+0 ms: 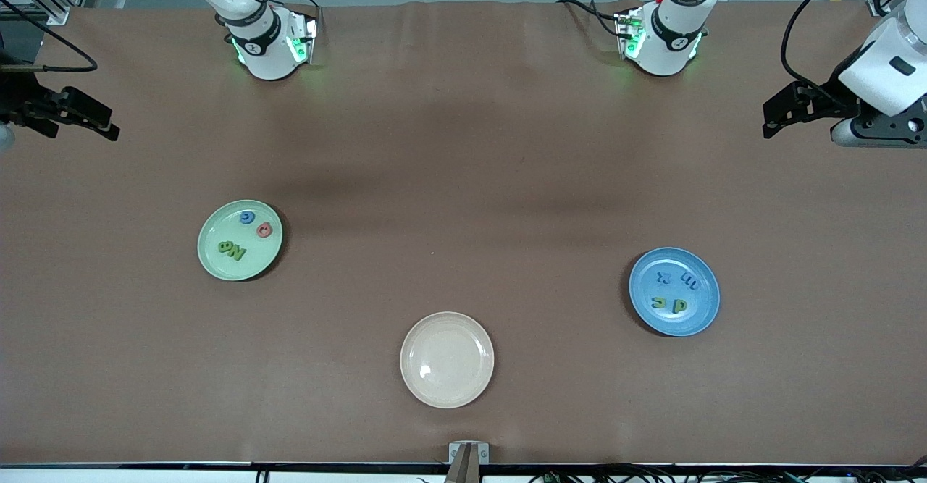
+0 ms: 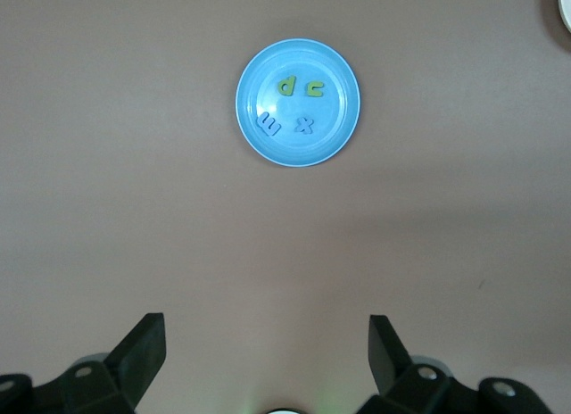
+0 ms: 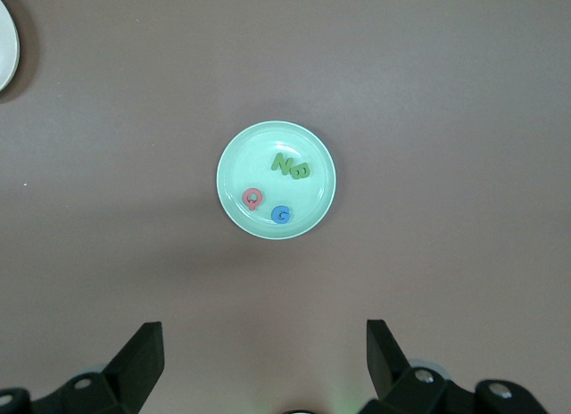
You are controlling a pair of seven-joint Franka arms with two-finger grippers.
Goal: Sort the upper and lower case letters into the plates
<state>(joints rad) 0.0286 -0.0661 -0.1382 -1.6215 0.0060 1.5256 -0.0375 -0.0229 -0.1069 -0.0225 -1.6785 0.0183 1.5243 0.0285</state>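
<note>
The pale green plate [image 1: 216,227] [image 3: 243,162] lies toward the right arm's end and holds a green N [image 3: 285,163], a green B [image 3: 302,171], a blue G [image 1: 248,216] and a red round capital [image 1: 265,230]. Toward the left arm's end, the blue plate [image 1: 706,300] [image 2: 294,152] holds a blue x [image 2: 305,124], a blue m [image 2: 268,124], a green n [image 2: 314,88] and a green p [image 2: 285,86]. My left gripper [image 1: 768,122] [image 2: 265,323] hangs open and empty over bare table. My right gripper [image 1: 112,125] [image 3: 263,327] is also open and empty.
A cream-beige plate [image 1: 447,396] with nothing in it sits nearest the front camera, between the two coloured plates. Both arm bases [image 1: 268,48] [image 1: 663,45] stand along the table edge farthest from that camera. A small clamp [image 1: 468,454] sits at the front edge.
</note>
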